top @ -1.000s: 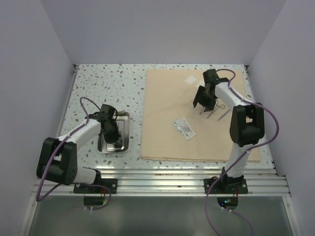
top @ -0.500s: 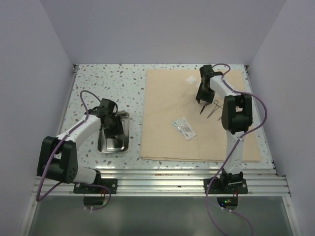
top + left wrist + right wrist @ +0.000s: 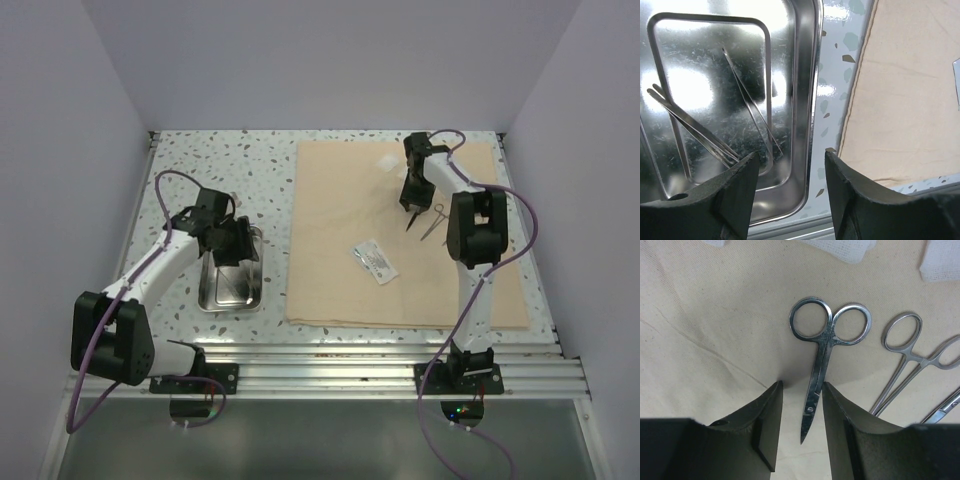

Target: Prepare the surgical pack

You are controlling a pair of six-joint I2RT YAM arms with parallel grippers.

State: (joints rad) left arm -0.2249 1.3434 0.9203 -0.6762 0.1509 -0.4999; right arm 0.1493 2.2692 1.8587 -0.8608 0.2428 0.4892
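Right tool [image 3: 801, 386]: fingers spread, low over the beige cloth [image 3: 715, 315], straddling the blades of the scissors [image 3: 821, 352]. There is a gap on the left side. The right finger sits just beside the blade, and I cannot tell if it touches. No pinch visible. The scissors lie flat, rings pointing away from the tool and tips toward it. Ring-handled forceps [image 3: 904, 356] lie just right of the scissors, apart from them. Gauze squares [image 3: 840, 247] are on the cloth beyond the rings. In the top view this is the far right part of the cloth, and the clear packet [image 3: 376, 260] lies near the cloth's middle, well apart from the instruments.

Left tool [image 3: 790, 155]: fingers spread with nothing between them, hanging above the right rim of the steel tray [image 3: 807, 100]. Tweezer forceps [image 3: 695, 122] lie slanted inside the tray. The tray sits on the speckled bench [image 3: 200, 170] just left of the cloth's left edge, not on the cloth.
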